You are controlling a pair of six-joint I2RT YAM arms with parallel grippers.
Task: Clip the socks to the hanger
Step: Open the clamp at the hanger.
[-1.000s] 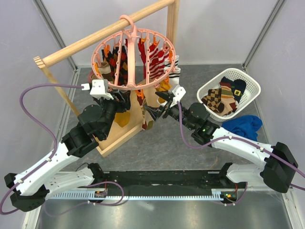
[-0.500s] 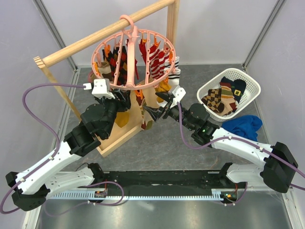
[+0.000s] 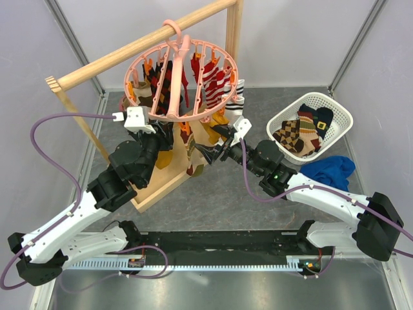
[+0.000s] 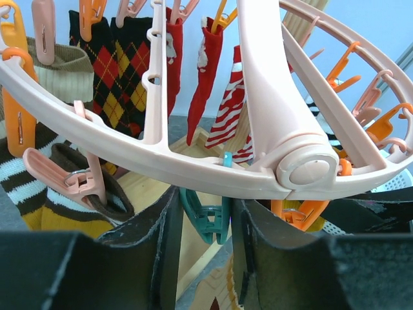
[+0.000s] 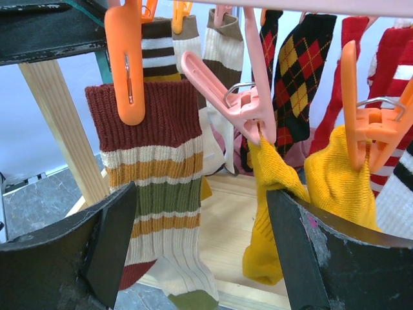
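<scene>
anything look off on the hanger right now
One clip is teal, while every other clip in view is orange or pink. It hangs from the ring of the hanger, between the fingers of the left gripper. Nothing looks broken.

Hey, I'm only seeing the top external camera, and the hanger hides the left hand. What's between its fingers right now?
Observer: In the left wrist view a teal clip hangs between the fingers of the left hand, just under the hanger ring; whether they touch it I cannot tell.
Operator: Is the right hand carrying a sock?
Observer: No. The right wrist view shows the right hand open and empty, facing clipped socks.
Operator: Which ones does it face?
Observer: A maroon-topped striped sock under an orange clip, and a mustard sock in a pink clip.
</scene>
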